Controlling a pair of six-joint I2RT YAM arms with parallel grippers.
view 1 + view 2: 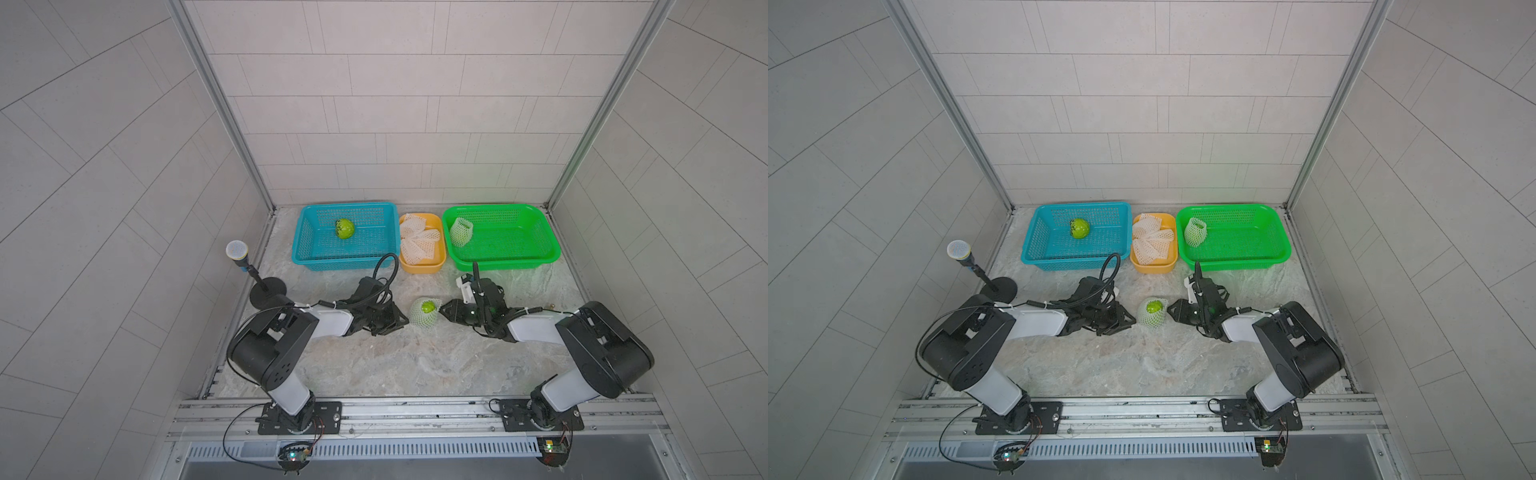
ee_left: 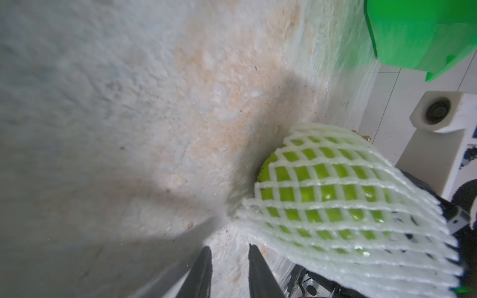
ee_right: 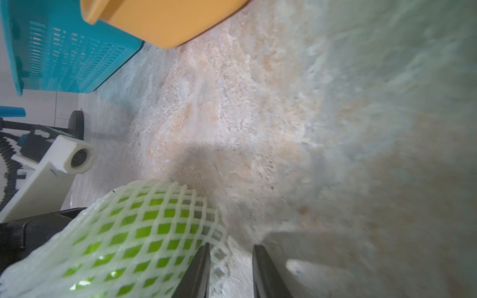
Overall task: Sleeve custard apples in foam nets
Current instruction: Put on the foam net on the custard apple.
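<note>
With both arms' jaws slightly parted and empty, back them off level so the foam net (image 1: 420,321) stays seated on the custard apple (image 1: 427,308).

Soft, even overhead light fills both top views, bright with no harsh glare. The tile lines run straight toward the frame edges. The green basket (image 1: 503,258) throws a faint green cast onto the wall (image 1: 457,183) at its 12 o'clock and the tabletop (image 1: 374,357) at its 6 o'clock. In the wrist views, the netted custard apple (image 2: 322,193) lays a soft grey shadow on the tabletop. The surface smears with blur, and the dark fingers (image 2: 202,273) of the left gripper (image 2: 229,250) sit out of focus.
</note>
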